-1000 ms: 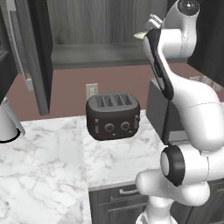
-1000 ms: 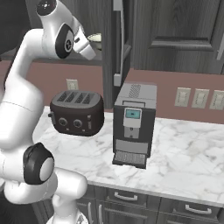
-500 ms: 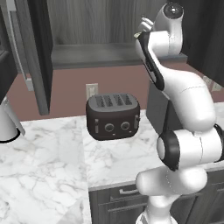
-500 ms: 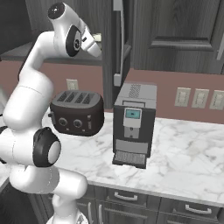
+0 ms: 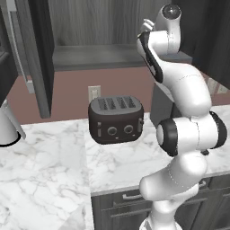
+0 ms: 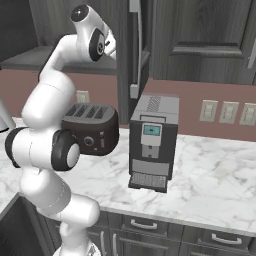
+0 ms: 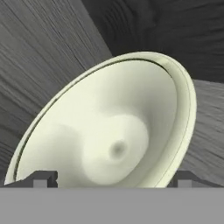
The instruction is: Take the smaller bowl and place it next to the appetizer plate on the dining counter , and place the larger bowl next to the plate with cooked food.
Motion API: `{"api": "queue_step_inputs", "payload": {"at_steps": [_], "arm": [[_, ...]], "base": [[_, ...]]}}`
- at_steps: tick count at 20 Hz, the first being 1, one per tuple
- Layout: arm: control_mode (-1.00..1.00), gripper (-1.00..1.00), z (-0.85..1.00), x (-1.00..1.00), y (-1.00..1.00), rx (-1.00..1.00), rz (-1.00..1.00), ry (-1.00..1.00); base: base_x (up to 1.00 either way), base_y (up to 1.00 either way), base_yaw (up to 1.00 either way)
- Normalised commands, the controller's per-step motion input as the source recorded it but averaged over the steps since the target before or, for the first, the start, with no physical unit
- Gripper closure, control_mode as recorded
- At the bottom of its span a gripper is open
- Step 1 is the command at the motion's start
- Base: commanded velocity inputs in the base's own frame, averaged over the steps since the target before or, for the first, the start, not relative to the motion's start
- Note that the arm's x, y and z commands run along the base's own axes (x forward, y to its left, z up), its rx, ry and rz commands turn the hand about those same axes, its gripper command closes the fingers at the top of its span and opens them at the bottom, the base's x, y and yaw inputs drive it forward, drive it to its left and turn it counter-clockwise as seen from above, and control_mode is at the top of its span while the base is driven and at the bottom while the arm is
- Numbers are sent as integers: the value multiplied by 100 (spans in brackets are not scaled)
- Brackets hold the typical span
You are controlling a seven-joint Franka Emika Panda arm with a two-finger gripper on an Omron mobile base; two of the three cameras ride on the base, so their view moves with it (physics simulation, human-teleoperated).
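The smaller bowl looms close in the hand view, tilted, cream-white with a pale greenish inside and a thin dark rim, against dark wood. My gripper is open, and its two fingertips stand wide apart at either side of the bowl's lower edge, not closed on it. In the base views my arm reaches up toward the open wall cabinet shelf. The larger bowl, both plates and the dining counter are out of view.
A black toaster sits on the marble worktop below the shelf. A coffee machine stands to its right. An open dark cabinet door hangs to the left and another door beside my hand.
My arm has swung its upper links leftward and reached further toward the cabinet shelf. The jaws have stayed open. Toaster and coffee machine have not moved.
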Motion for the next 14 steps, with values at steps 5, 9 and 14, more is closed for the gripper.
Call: {"api": "queue_step_inputs", "payload": {"at_steps": [5,9,14], "arm": [[-100,-100,0,45,-14,0,-1,4],[-100,-100,0,46,0,0,0,1],[-100,-100,0,35,0,0,0,0]], "base": [[0,0,0],[0,0,0],[0,0,0]]}}
